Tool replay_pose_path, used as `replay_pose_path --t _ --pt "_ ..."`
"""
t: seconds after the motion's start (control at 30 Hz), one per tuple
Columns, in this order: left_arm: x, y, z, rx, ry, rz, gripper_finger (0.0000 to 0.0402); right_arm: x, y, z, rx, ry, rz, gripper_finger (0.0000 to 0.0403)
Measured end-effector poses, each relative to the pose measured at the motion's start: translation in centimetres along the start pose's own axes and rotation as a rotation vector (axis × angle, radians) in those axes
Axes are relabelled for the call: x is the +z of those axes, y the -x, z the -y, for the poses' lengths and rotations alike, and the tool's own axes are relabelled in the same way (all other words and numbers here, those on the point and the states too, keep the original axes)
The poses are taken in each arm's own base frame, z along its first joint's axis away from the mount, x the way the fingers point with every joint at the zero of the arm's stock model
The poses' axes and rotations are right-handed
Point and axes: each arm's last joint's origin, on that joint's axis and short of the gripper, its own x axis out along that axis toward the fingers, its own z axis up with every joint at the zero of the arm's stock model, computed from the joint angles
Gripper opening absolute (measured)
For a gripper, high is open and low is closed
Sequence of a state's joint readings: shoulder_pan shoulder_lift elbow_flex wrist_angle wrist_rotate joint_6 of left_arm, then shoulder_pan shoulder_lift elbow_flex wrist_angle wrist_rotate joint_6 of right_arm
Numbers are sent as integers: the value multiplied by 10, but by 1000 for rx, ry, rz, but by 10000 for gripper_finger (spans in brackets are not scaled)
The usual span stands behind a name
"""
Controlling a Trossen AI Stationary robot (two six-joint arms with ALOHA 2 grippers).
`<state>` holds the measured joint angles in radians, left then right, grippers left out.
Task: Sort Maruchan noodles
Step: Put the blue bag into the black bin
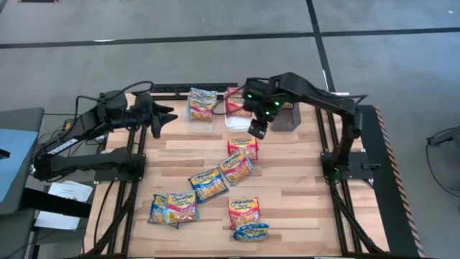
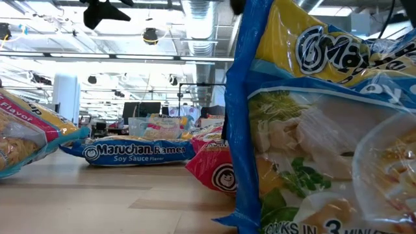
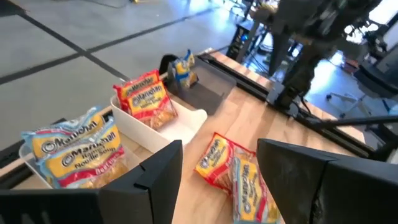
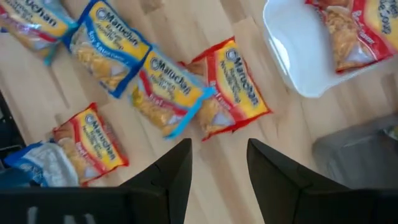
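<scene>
Several Maruchan noodle packets lie flat on the wooden table: a red one (image 1: 243, 146), blue ones (image 1: 236, 169) (image 1: 208, 183), a pair near the left (image 1: 172, 208), and a red and a blue one at the near edge (image 1: 244, 219). My right gripper (image 4: 219, 146) hangs open above the table beside the red packet (image 4: 233, 87), with nothing between its fingers. My left gripper (image 1: 165, 119) waits open at the far left, pointing toward the bins. At the far edge, a clear bin (image 1: 202, 104) holds blue-edged packets and a white bin (image 1: 235, 108) holds two red packets (image 4: 348, 25).
A grey bin (image 1: 286, 116) stands to the right of the white bin, partly under my right arm; something blue and yellow (image 3: 183, 68) shows in it. Black frame rails run along the table's left and right sides. Bare wood lies at the near right.
</scene>
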<state>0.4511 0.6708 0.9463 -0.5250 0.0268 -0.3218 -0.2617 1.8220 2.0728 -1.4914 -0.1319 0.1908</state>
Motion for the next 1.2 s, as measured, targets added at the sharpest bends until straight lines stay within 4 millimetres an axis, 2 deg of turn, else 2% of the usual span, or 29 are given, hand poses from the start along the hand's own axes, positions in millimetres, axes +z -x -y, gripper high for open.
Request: replay_pose_path --t 0.13,0.3,0.57,0.7,0.87,1.03,1.2 --pt "-3 0 0 -12 -2 -33 194 -22 20 -20 -22 -2 -11 177" --pt "-4 0 0 -41 -1 -60 194 -42 32 -45 8 -24 -10 178" --pt "-6 0 3 -123 1 -91 194 -67 28 -99 78 -29 -64 211" --pt "-6 0 3 -151 1 -100 194 -81 17 -131 106 -3 -133 235" --pt "-6 0 3 -155 2 -100 194 -101 -1 -169 114 91 -202 239" --pt "-6 0 3 -155 2 -100 194 -115 -31 -202 115 167 -301 240" --pt "-6 0 4 -155 3 -100 194 -121 -65 -223 118 217 -395 240"
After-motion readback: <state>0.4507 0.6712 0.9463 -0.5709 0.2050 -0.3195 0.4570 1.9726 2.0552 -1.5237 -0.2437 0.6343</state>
